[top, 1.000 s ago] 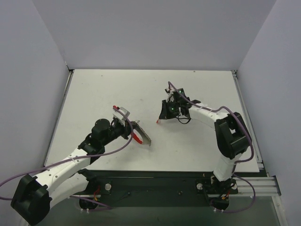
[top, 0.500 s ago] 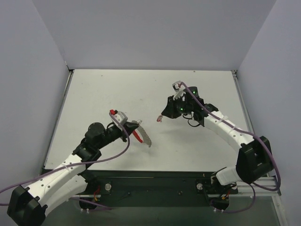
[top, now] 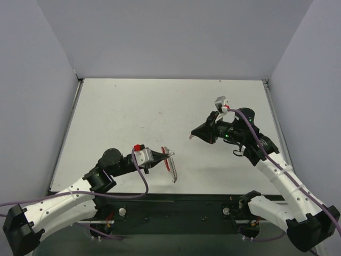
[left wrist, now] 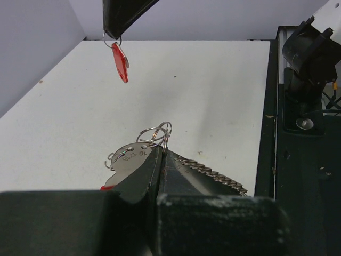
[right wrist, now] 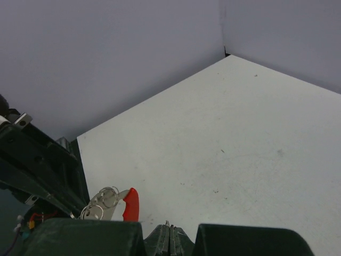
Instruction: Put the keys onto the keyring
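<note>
ROBOTICS LAB, TEST CELL: A white-and-black left arm (top: pixel 64 200) and right arm (top: pixel 279 176) stand bolted to a black base plate (top: pixel 176 205) behind the left claw (top: pixel 164 156) and right claw (top: pixel 195 134). Under both claws spreads a speck-marked white tabletop (top: pixel 117 106). Beyond them and to either side rise plain lilac-grey panels (top: pixel 176 37). Purple cables (top: pixel 145 184) trail along the arms.

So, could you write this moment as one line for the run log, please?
left end effector: shut on keyring | right end effector: shut on key, key hanging | key and keyring: apart | threading: not yet done
</note>
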Controlling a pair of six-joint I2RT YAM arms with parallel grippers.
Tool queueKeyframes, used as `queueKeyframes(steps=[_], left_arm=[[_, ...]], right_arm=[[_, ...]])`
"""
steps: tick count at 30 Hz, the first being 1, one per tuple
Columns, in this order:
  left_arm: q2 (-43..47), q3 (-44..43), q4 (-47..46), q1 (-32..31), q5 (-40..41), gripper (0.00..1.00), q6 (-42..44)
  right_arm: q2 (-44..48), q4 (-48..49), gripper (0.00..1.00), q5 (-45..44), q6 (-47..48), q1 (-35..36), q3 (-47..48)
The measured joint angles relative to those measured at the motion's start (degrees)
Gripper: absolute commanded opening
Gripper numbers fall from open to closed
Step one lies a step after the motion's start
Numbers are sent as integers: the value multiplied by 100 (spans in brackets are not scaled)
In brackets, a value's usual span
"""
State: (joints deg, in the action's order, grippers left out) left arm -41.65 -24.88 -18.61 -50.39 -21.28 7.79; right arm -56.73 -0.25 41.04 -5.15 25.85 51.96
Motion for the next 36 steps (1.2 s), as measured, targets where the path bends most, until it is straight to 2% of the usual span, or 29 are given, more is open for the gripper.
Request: queueKeyframes(steps=[6, 26, 36], left_arm=[[-52, -28, -9, -66, 4, 0, 221], [-122, -94, -223, -144, -2, 0, 673], [-273, -269, -225, -219, 2, 0, 798]], right_arm=[[367, -57, 0, 673, 162, -109, -278], [356, -378, 0, 2369, 157, -96, -291], [-76, -437, 0, 2588, 111, 479, -184]])
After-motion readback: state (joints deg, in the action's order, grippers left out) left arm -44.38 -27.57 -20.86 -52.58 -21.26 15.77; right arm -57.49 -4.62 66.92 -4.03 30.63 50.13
